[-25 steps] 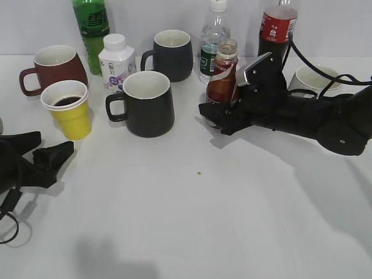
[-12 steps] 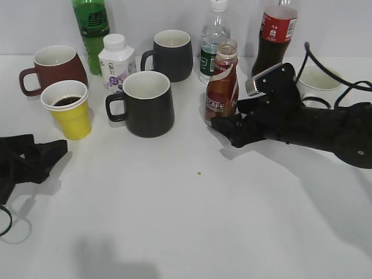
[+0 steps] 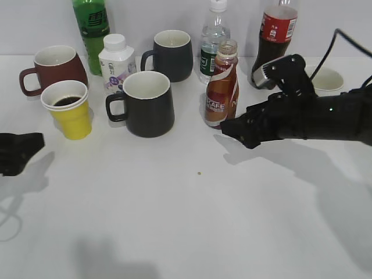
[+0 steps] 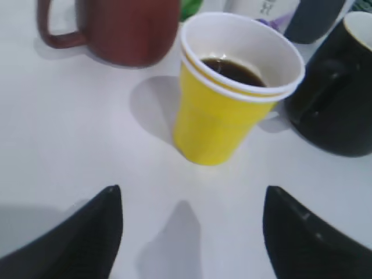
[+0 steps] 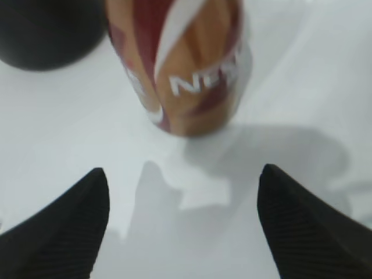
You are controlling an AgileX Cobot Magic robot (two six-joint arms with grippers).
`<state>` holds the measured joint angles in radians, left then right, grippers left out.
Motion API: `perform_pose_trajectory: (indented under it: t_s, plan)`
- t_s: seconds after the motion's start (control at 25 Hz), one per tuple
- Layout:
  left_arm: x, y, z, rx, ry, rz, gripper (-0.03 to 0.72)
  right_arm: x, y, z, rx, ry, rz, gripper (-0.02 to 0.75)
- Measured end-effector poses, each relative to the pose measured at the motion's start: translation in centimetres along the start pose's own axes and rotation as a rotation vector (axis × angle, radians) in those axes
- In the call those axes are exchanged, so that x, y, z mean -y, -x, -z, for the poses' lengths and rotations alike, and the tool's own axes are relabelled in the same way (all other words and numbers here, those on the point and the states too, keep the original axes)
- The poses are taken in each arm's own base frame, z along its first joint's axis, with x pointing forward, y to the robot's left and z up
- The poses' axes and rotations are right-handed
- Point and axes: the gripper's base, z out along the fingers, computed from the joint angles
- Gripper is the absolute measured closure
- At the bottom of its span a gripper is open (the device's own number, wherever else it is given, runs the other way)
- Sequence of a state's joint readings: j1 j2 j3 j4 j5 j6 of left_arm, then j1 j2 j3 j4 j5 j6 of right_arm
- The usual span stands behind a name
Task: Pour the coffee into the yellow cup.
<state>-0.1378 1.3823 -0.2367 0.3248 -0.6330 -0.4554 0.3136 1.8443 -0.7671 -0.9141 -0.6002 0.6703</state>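
- Coffee bottle (image 3: 222, 87) stands upright on the white table (image 3: 192, 221), uncapped, its swirl label facing the exterior camera; in the right wrist view it (image 5: 180, 64) sits centred beyond the two dark fingertips.
- Nearest the exterior camera, a tiny dark speck (image 3: 199, 173) lies on the bare tabletop.
- At the left edge, the left gripper (image 3: 20, 152) is low over the table, its jaws spread wide and holding nothing; its wrist view shows the two fingertips (image 4: 75, 232) well apart with the yellow cup ahead of the gap.
- On the right, the right gripper (image 3: 235, 129) is just beside the base of the coffee bottle, not clamped on it; its jaws stand wide apart and empty.
- Yellow cup (image 3: 68, 109) stands upright to the left of the black mug (image 3: 145, 103), with dark liquid inside; up close it (image 4: 232, 87) looks like two nested cups.
- Behind the yellow cup is a brown-red mug (image 3: 55, 67).
- Farther back stand a small white bottle (image 3: 115, 61), a second dark mug (image 3: 171, 55) and a clear water bottle (image 3: 213, 40).
- Along the back are a green bottle (image 3: 91, 26), a cola bottle (image 3: 275, 35) and a white cup (image 3: 325, 80) partly hidden by the right arm.
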Motion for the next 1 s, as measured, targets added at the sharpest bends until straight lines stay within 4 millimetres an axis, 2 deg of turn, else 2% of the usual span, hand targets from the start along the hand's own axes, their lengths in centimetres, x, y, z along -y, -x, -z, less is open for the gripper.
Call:
perform_pose_trajectory:
  t_s: [0.16,0.32,0.52,0.68,0.8,1.0]
  plan:
    - [-0.1,0.5,1.4,-0.026,0.053,0.029,0.155,-0.4,0.6,1.1,-0.063,-0.004,-0.026,0.144]
    - [-0.3,1.5,2.7,-0.1,0.147,0.038,0.173,-0.4,0.6,1.8,-0.131,-0.026,-0.048,0.146]
    - [-0.4,4.4,4.8,-0.225,0.297,0.158,0.173,-0.9,1.0,2.8,-0.17,-0.016,-0.124,0.146]
    - [0.2,6.8,7.4,-0.337,0.378,0.199,0.176,-1.6,1.9,4.3,-0.198,-0.007,-0.117,0.146]
    - [0.7,8.1,9.9,-0.409,0.405,0.132,0.176,-2.1,2.8,5.7,-0.2,-0.015,-0.106,0.146]
    - [1.5,8.3,14.7,-0.442,0.417,0.082,0.176,-3.1,5.1,8.3,-0.114,-0.018,-0.112,0.146]
